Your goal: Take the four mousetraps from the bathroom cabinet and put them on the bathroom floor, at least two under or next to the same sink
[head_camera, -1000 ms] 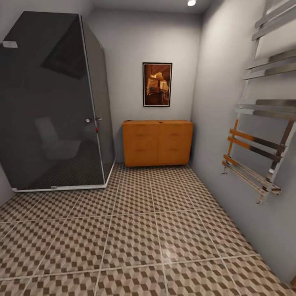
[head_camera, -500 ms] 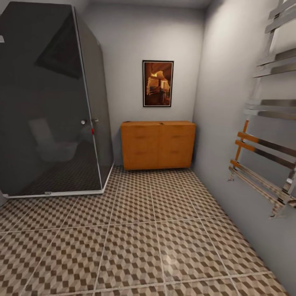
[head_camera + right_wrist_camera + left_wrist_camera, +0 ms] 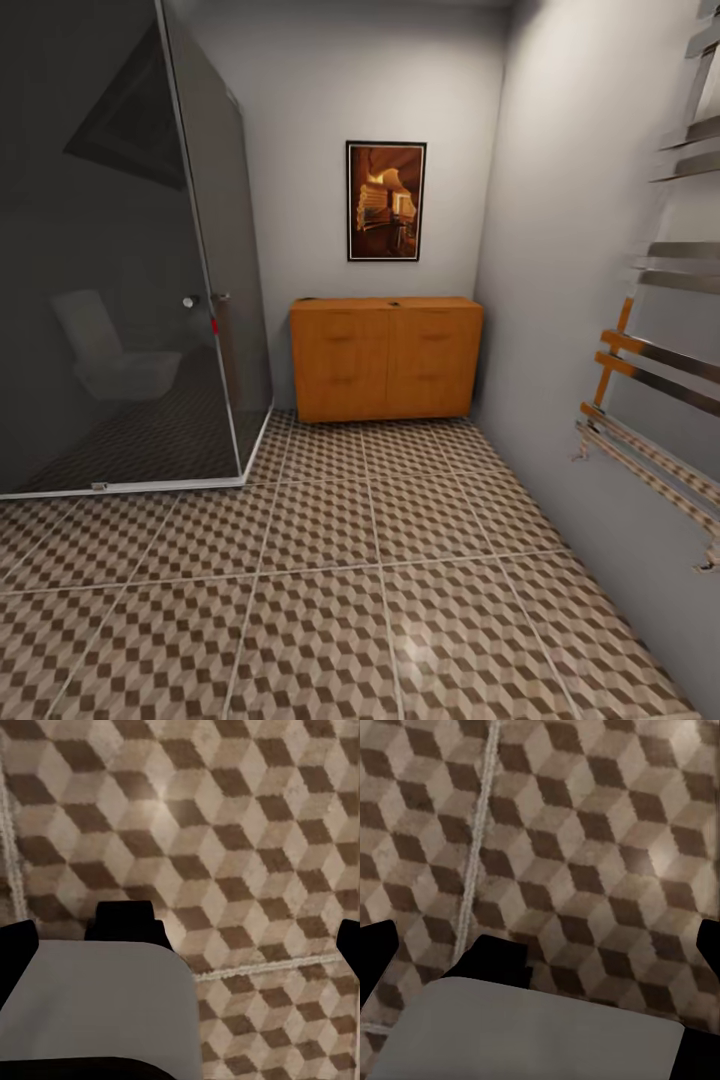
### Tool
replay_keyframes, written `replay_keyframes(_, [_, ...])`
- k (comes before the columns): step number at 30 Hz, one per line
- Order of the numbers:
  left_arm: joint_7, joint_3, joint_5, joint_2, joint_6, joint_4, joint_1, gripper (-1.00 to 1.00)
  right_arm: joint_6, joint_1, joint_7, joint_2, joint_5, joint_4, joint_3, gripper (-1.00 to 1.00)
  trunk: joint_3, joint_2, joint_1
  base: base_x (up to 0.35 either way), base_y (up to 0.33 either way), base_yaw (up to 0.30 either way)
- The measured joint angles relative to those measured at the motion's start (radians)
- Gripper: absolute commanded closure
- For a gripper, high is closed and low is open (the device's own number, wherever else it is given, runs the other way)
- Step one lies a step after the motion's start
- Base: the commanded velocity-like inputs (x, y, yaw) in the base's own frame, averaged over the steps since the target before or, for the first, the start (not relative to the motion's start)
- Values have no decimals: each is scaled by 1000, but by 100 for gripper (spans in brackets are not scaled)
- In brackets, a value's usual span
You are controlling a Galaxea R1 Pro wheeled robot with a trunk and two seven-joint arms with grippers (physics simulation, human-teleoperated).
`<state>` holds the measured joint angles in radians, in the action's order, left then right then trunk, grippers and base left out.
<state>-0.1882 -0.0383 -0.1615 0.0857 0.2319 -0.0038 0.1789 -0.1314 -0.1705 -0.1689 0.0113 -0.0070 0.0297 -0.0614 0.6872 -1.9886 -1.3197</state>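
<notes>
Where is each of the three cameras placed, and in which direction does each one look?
Head view: high on the robot, looking forward and down the room at the cabinet, the glass shower and the bathroom floor.
Left wrist view: on the left arm, facing down at the floor tiles; dark pincer parts and a grey body part show.
Right wrist view: on the right arm, also facing down; same dark and grey parts.
All three views share the cube-patterned floor.
</notes>
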Motion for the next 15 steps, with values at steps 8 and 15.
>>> replay_keyframes(8, [0,0,-1,0,-1,0,0,-100,0,0,0,0,0,0,0,-100,0,0,0,323,0,0])
replay_keyframes(15, [0,0,-1,0,-1,0,0,-100,0,0,0,0,0,0,0,-100,0,0,0,323,0,0])
